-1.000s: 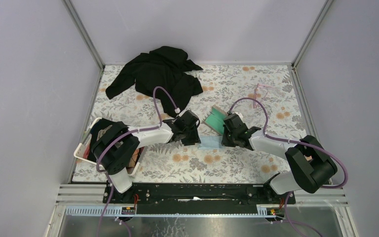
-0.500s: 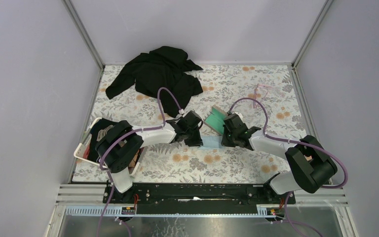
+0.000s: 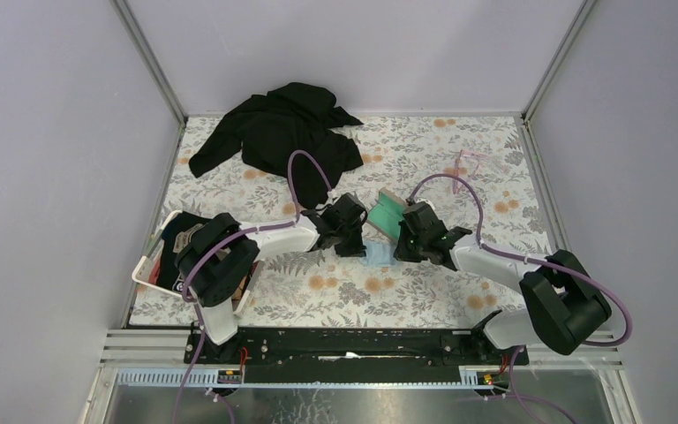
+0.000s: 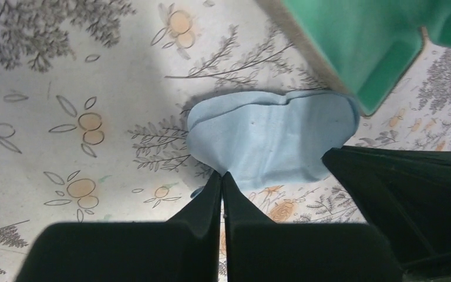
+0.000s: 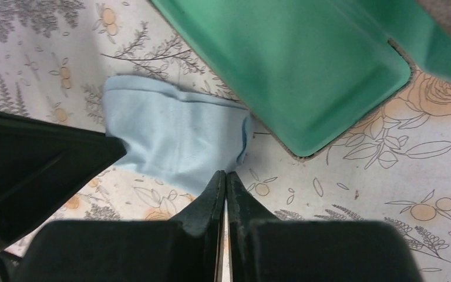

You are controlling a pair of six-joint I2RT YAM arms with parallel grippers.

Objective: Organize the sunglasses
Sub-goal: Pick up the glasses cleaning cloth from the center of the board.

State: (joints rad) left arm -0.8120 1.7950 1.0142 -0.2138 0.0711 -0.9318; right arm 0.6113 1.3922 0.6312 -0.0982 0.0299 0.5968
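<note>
My left fingers point(image 4: 205, 205) and right fingers point(image 5: 202, 205) each pinch the soft, rumpled blue cloth point(image 4: 270, 141) beside the smooth green-lined case point(image 4: 358, 41).

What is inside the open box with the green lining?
Only bare green lining shows in the grey-brown rectangular case; its far end is cut off from view. The thin pink sunglasses lie apart from it.

White-black arms point(image 3: 269, 238), purple cables point(image 3: 290, 177), black end effectors point(image 4: 222, 176)
</note>
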